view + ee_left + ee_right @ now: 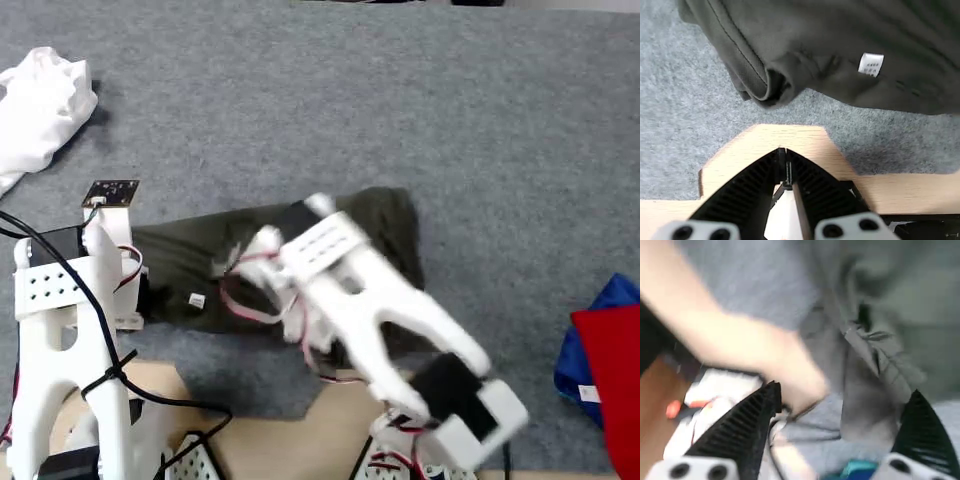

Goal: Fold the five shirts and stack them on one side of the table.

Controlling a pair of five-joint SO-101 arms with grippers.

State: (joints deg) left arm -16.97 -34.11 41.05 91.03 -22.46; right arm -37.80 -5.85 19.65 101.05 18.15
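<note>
The task seems early: the dark shirt [185, 258] lies half folded in the middle of the table [400, 100] below the right gripper [844, 390], whose jaws are apart, the left gripper [783, 160] is closed on nothing, and the white shirt [40, 100] lies crumpled.

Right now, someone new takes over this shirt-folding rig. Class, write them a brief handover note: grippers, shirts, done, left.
Left gripper: shut, empty, over the wooden edge, short of the dark shirt.
Right gripper: open, over that shirt's cloth.
White shirt: crumpled, far left corner.
Red shirt lies on the blue shirt at the right edge.
Done: those two look stacked.
Left: fold the dark and white shirts, add them to the stack.
</note>
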